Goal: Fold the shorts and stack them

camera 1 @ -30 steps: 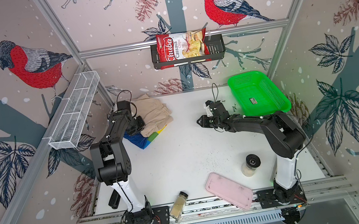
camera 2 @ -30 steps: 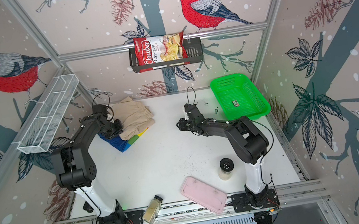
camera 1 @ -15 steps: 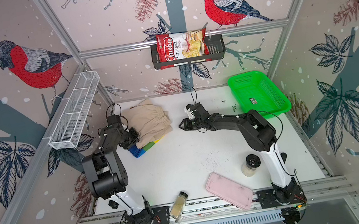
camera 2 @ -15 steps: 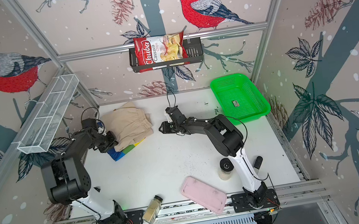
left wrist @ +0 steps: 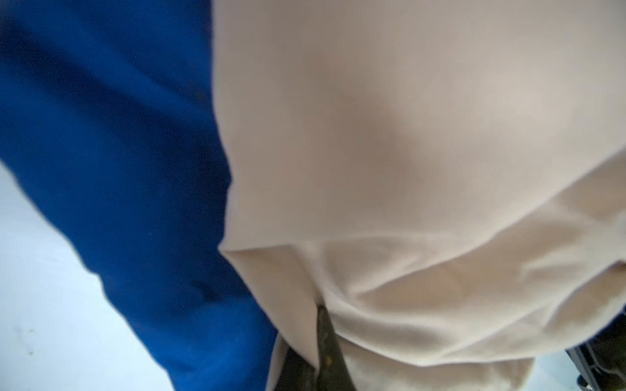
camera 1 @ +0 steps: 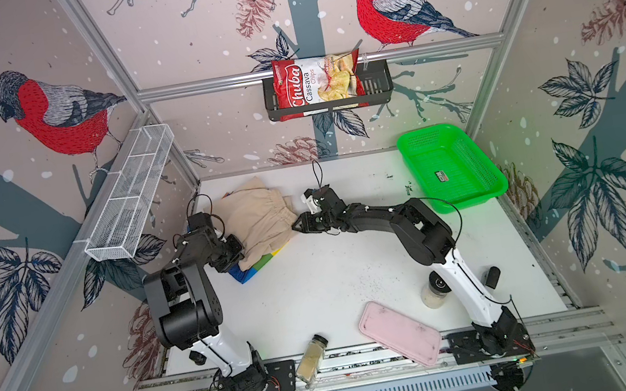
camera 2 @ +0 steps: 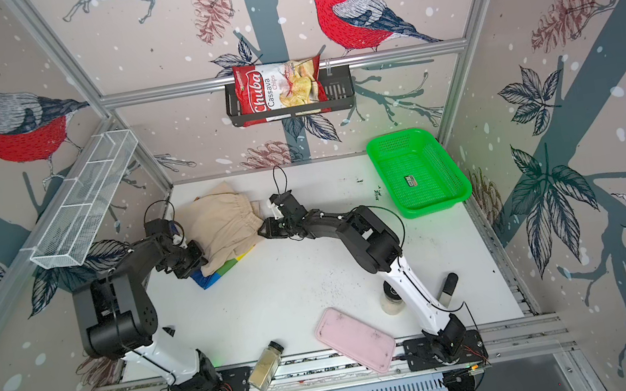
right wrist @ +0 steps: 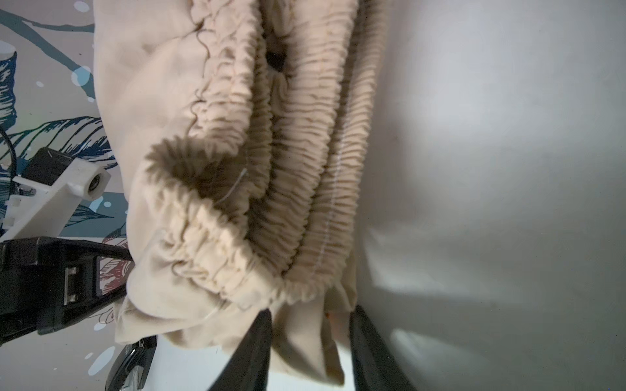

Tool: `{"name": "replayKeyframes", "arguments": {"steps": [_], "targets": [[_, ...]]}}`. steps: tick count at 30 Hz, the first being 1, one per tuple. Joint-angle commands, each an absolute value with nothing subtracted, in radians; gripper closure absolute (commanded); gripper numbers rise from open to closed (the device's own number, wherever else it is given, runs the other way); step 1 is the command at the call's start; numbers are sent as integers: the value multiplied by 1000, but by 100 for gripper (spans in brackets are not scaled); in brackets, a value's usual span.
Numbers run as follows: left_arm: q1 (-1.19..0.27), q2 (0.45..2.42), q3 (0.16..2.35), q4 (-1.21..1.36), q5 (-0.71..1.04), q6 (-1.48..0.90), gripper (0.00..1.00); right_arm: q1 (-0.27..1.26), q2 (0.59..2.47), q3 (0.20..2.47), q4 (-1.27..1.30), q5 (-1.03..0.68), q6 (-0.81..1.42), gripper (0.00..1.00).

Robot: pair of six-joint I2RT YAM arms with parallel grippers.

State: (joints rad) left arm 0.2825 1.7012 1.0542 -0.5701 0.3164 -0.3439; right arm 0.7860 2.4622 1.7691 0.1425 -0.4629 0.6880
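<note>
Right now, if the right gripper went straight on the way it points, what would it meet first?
The beige shorts: their gathered waistband apparently sits between the jaws of the right gripper.

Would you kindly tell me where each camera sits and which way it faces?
Top views: high over the front, facing down on the table, left arm and right arm shown whole.
Left wrist: on the left gripper, facing beige shorts and rainbow shorts close up; its fingers pinch beige cloth.
Right wrist: on the right gripper, facing the beige waistband; two fingers flank the cloth.
Shared: every view shows the beige shorts.
</note>
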Motion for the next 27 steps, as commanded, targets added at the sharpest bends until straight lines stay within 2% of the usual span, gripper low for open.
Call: {"name": "replayKeyframes", "arguments": {"steps": [1,2,3,11,13,17,19,27], "targets": [[291,1696,1045,-563,308,-341,100,794,2474,1786,121,-471,706,90],[296,1695,1039,-561,305,-341,100,791,2472,1790,112,-451,699,97],[304,1691,1030,-554,305,-343,100,785,2467,1790,105,-430,695,98],[383,1679,955,-531,322,-335,100,680,2469,1818,89,-373,701,99],[383,1677,956,-532,323,-334,100,689,2472,1831,83,-382,690,94],[383,1672,960,-535,326,-333,100,738,2482,1865,59,-374,659,71],[383,1665,957,-534,337,-329,100,755,2484,1882,40,-372,653,64],[369,1638,943,-528,393,-330,100,759,2315,1767,11,-235,605,53]]}}
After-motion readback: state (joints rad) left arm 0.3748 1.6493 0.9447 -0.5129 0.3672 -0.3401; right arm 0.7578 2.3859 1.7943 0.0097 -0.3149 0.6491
